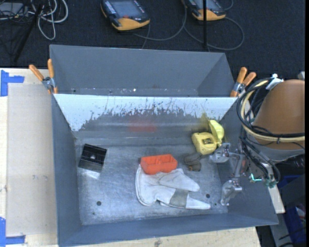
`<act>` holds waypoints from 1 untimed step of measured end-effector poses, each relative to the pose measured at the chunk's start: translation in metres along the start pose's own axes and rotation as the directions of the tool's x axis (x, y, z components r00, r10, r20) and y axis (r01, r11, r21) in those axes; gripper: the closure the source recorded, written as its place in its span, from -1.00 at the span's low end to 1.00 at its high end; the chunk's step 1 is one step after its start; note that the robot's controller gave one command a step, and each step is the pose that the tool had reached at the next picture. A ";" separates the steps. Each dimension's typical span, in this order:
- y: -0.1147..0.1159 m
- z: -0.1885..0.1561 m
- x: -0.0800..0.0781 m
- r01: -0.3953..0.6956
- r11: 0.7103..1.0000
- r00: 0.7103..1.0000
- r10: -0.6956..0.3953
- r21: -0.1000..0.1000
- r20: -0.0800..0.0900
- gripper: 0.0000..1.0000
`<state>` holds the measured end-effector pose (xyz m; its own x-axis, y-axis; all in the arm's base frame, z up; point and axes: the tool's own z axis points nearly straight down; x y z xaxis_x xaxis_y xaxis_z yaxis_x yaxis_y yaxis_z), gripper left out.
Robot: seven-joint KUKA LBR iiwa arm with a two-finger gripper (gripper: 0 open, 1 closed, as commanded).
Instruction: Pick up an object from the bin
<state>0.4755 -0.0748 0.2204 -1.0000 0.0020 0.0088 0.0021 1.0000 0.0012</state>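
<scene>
Work is only getting under way: the gripper (225, 171) is hanging low at the right side of the bin (144, 81), its two fingers spread wide and pinching nothing. Nearest it, a yellow tape measure (207, 139) is lying just behind, a small dark lump (193, 161) beside that, and a crumpled white glove (165, 189) is reaching close to the nearer finger. An orange block (158, 163) is touching the glove's far edge; a black box (92, 157) is sitting well apart. Closing and lifting are left to do.

The arm (278, 122) leaned in from the right, its gripper (225, 173) held low, fingers (220, 155) spread well apart.
</scene>
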 end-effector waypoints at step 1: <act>0.000 -0.003 -0.002 0.003 1.000 1.000 -0.003 0.001 0.007 -1.00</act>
<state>0.4771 -0.0743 0.2235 -1.0000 -0.0012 0.0018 -0.0012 1.0000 0.0002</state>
